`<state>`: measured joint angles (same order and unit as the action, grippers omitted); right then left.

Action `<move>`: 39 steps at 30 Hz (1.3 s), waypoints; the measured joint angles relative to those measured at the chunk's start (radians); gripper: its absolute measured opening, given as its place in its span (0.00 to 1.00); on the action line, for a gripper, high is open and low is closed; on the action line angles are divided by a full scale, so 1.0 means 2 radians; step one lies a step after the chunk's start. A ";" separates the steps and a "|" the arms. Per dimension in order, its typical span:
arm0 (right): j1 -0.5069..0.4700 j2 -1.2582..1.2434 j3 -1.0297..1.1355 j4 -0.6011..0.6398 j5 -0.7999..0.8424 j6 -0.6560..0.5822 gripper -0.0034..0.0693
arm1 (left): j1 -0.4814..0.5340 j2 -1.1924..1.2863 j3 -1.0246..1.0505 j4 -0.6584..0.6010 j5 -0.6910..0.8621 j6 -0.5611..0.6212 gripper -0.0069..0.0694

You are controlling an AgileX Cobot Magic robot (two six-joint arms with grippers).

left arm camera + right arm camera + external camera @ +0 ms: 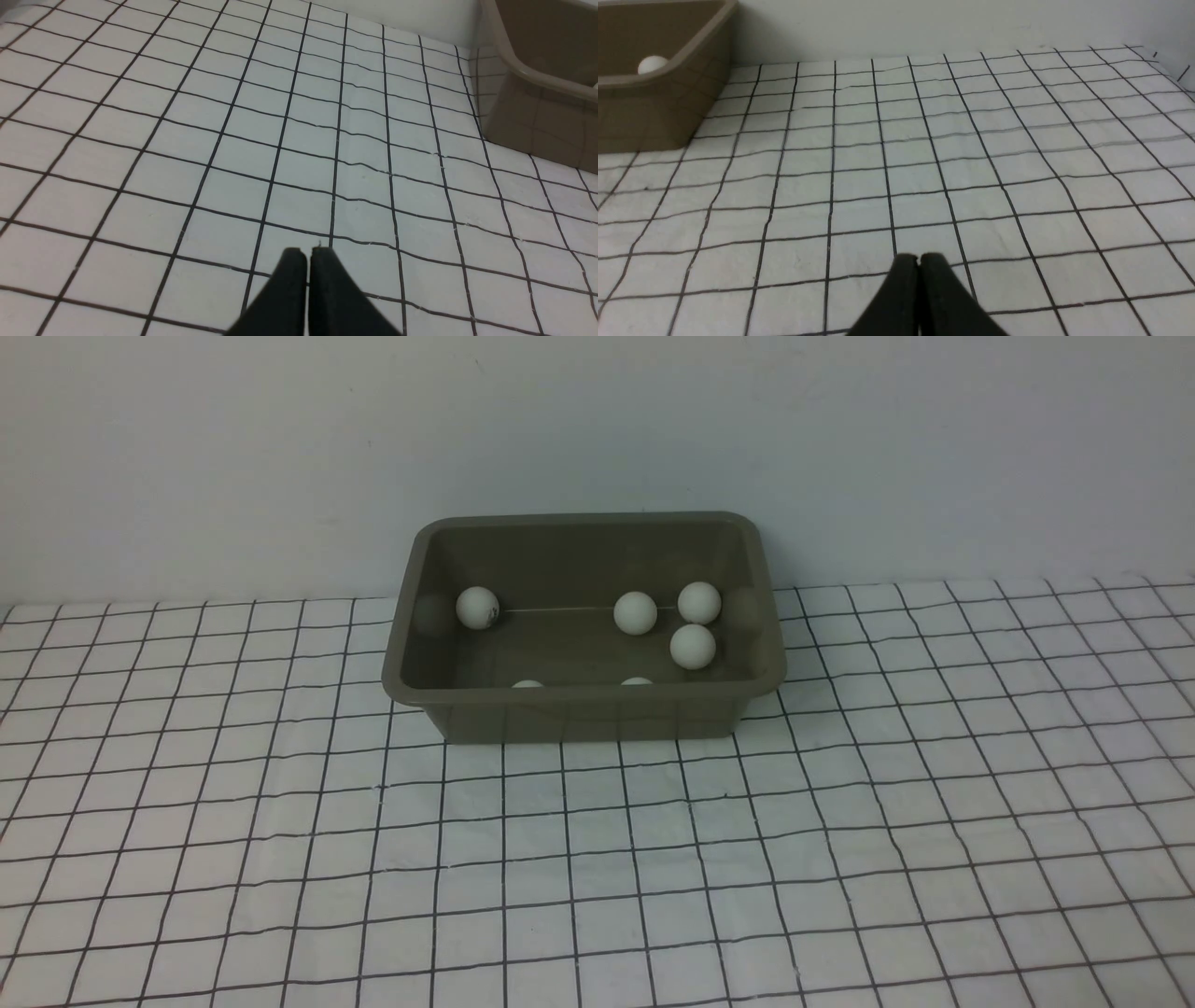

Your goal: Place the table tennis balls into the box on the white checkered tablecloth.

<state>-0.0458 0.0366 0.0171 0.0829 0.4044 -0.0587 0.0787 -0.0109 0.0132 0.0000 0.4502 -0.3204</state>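
The olive-brown box [579, 705] stands on the white checkered tablecloth [597, 859] near the back wall. Several white table tennis balls lie inside it: one at the far left [477, 608], one mid-back [635, 612], two at the right [699, 602] [693, 647], and two near the front wall, half hidden [527, 684] [637, 681]. No arm shows in the front view. My left gripper [308, 254] is shut and empty over bare cloth, the box [537, 74] far off. My right gripper [919, 259] is shut and empty too; the box [654, 112] with one ball [652, 64] lies beyond.
A plain pale wall [597, 429] rises right behind the box. The cloth is slightly wrinkled and runs to the wall. In the right wrist view the cloth's far edge [1171, 70] shows near a corner.
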 joint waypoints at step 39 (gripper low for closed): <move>0.000 0.000 0.003 0.063 -0.012 -0.070 0.02 | 0.000 0.000 0.001 0.000 -0.001 0.000 0.09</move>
<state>-0.0458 0.0366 0.0225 0.2090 0.3807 -0.1981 0.0787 -0.0109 0.0144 0.0000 0.4477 -0.3204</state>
